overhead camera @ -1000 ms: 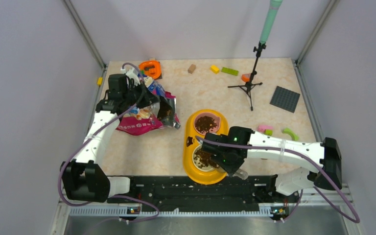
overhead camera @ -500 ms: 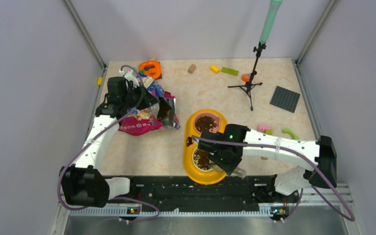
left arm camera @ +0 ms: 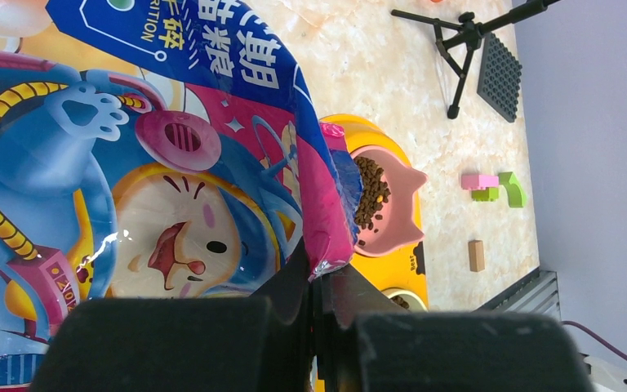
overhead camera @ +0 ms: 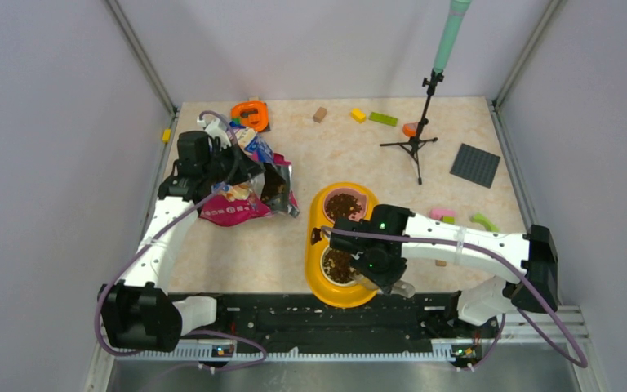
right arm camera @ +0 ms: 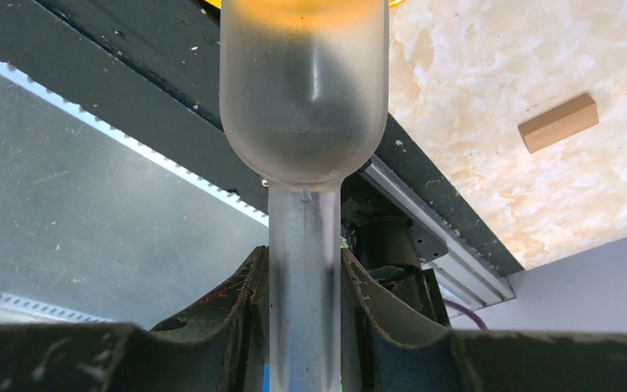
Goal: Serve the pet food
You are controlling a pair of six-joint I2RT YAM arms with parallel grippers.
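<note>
Dark brown pet food fills the pink far bowl, and more lies in the white near bowl of the yellow feeder. In the left wrist view, my left gripper is shut on the edge of the glossy magenta-and-blue bag, with the kibble in the pink bowl beyond it. From above, the left gripper holds the bag at the left of the table. My right gripper is shut on the handle of a frosted scoop. That gripper hangs by the near bowl, at the feeder's front edge.
A tripod stand and a grey baseplate stand at the back right. Toy bricks lie about: tan, yellow, green, pink and green. An orange object sits behind the bag. The black base rail runs along the near edge.
My right arm has barely moved with the scoop, staying over the near bowl. The left gripper has stayed nearly still with the bag.
</note>
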